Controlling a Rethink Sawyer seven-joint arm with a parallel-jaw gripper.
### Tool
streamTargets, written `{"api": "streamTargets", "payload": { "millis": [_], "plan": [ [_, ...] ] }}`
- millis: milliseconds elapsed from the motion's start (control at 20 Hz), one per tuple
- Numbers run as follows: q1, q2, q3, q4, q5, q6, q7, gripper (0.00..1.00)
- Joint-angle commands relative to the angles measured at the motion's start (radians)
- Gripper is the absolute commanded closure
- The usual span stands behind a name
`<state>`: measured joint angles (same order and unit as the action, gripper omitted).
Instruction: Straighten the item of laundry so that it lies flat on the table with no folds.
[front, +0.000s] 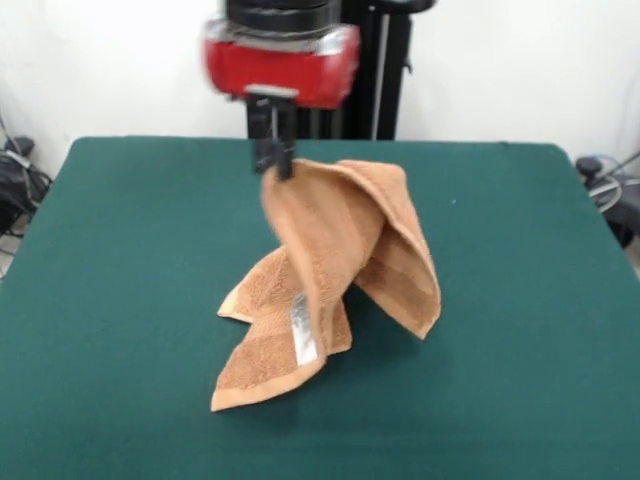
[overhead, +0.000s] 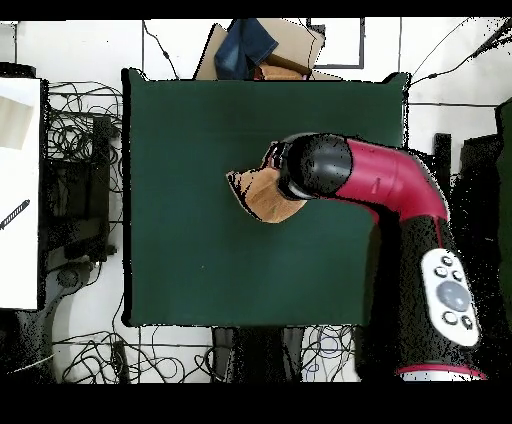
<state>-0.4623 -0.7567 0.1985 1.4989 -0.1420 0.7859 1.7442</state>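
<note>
My fingers (front: 284, 160) were pressed together on an upper corner of the orange-tan terry towel (front: 330, 260), pinching it just below my gripper (front: 273, 158) and holding that corner up off the dark green table (front: 120, 300). From the pinch the towel hung down in twisted folds, one flap draping out to the side toward the picture's right, while its lower end rested on the felt near the middle of the table. A white label (front: 302, 328) showed on the hanging part, near the bottom. From overhead, my red and black arm (overhead: 385, 180) covered most of the towel, leaving only a tan edge visible beside it.
</note>
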Motion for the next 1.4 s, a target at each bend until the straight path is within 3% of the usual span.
{"api": "streamTargets", "payload": {
  "millis": [50, 600, 1400],
  "plan": [
    [-0.091, 0.101, 0.117, -0.008, -0.066, 0.044, -0.241, 1.00],
    [-0.131, 0.089, 0.163, -0.012, -0.109, 0.071, -0.214, 1.00],
    [-0.125, -0.069, 0.176, 0.081, -0.080, 0.174, -0.135, 1.00]
  ]
}}
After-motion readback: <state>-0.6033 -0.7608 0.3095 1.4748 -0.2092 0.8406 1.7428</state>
